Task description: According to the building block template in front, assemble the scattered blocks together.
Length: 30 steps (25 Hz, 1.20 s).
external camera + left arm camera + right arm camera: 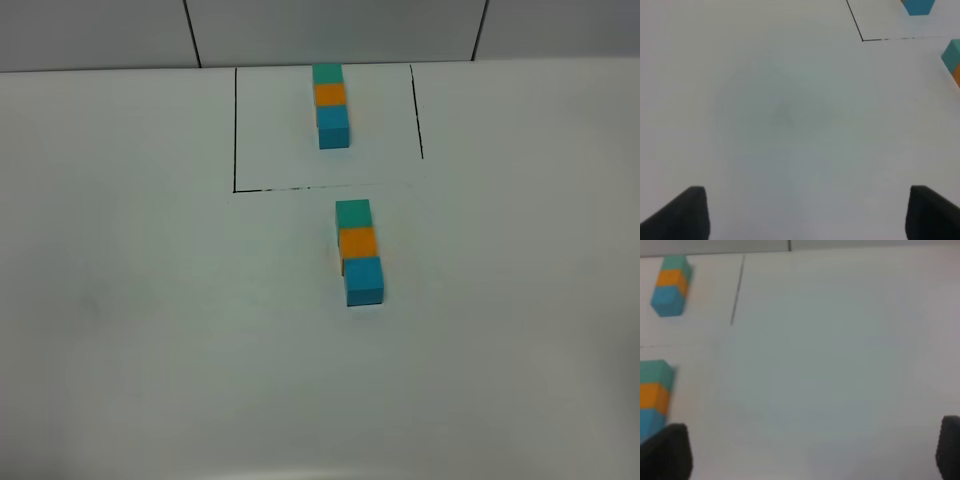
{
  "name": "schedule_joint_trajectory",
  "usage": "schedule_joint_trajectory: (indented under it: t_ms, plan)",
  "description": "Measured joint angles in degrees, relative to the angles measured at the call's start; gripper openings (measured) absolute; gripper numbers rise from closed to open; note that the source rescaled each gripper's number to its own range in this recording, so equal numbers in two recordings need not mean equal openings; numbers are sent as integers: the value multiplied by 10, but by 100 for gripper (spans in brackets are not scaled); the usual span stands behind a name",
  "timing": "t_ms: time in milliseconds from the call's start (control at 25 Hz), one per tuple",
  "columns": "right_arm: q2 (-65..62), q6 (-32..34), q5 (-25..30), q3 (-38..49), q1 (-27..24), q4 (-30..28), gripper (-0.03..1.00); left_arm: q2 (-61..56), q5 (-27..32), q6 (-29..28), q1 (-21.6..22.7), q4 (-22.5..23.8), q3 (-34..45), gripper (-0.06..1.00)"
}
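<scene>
- Three blocks (359, 251) in the exterior high view sit joined in one column on the white counter (140, 300), teal-green farthest, orange in the middle, blue nearest, just outside the open edge of the black outline.
- The building block template (330, 105) stands inside that outline in the same colour order; neither hand shows here.
- Left wrist view: the left hand (805, 212) is released, fingers spread wide over bare counter, holding nothing; block corners show at the frame's edge.
- Right wrist view: the right hand (812, 450) is likewise spread and empty, with the assembled column just beside one finger (667, 452).
</scene>
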Motion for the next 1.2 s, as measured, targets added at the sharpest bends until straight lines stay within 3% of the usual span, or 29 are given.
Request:
schedule_joint_trajectory:
  t_ms: [520, 960, 1200]
  plan:
    - [-213, 4, 89, 121, -9, -1, 100, 0, 0, 0, 0, 0, 0, 76]
    - [-321, 4, 102, 183, -9, -9, 100, 0, 0, 1, 0, 0, 0, 76]
    - [-368, 4, 112, 207, -9, -9, 92, 0, 0, 1, 0, 0, 0, 76]
